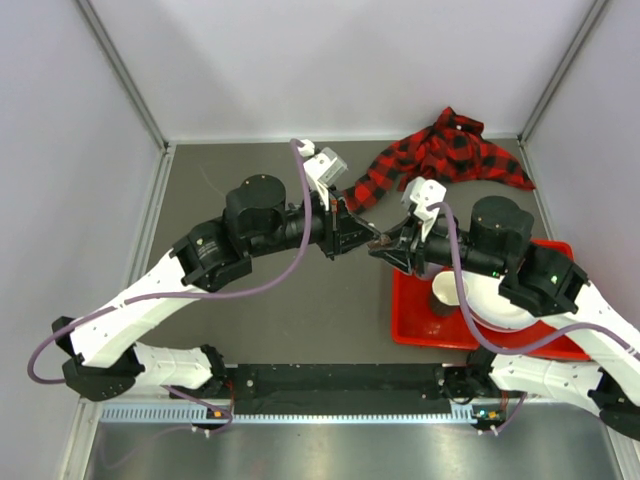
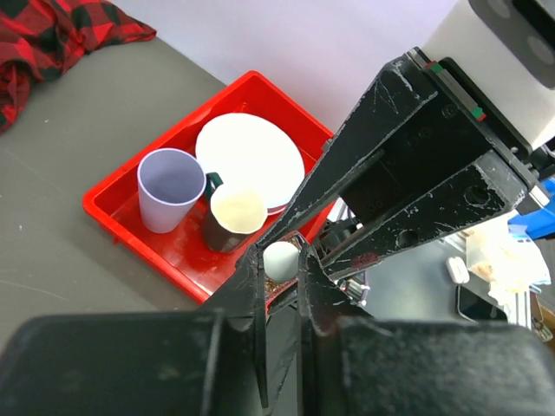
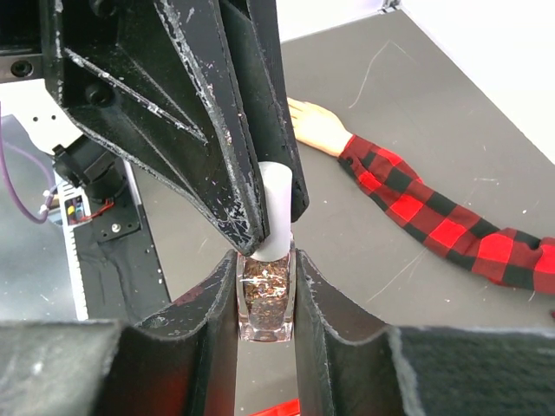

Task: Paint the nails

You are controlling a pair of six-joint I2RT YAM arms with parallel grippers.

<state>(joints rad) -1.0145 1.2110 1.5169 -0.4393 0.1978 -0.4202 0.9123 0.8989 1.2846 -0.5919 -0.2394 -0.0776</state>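
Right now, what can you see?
little bottle: one, clear with brown glitter, held above the table
white cap: one, white, on the little bottle
mannequin hand: one, pale peach, on the table at the sleeve's end
plaid sleeve: one, red and black, far side of table
tray: one, red, table's right side
plate: one, white, in the tray
cup: one, lilac, in the tray
mug: one, dark, in the tray beside the cup
table: one, grey, under everything
left pincer: one, black, shut on the white cap
right pincer: one, black, shut on the little bottle
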